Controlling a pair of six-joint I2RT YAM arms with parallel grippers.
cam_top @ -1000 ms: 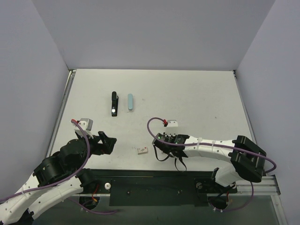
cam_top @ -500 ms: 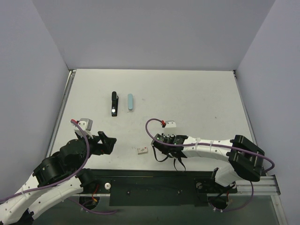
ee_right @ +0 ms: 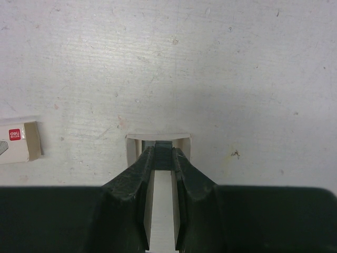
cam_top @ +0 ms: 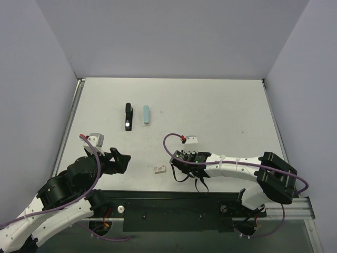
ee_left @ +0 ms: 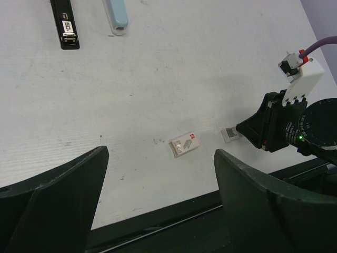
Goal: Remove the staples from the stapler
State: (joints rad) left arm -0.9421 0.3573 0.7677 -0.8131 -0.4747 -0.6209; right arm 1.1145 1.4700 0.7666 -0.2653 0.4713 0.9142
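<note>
Staple box [ee_right: 18, 141] cut by left edge; staple strip [ee_right: 158, 138] partly behind right gripper [ee_right: 162, 154].

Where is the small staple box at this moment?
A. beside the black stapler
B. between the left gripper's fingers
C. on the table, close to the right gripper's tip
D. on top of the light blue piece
C: the small staple box lies flat on the table just left of the right gripper, far from the black stapler.
</note>
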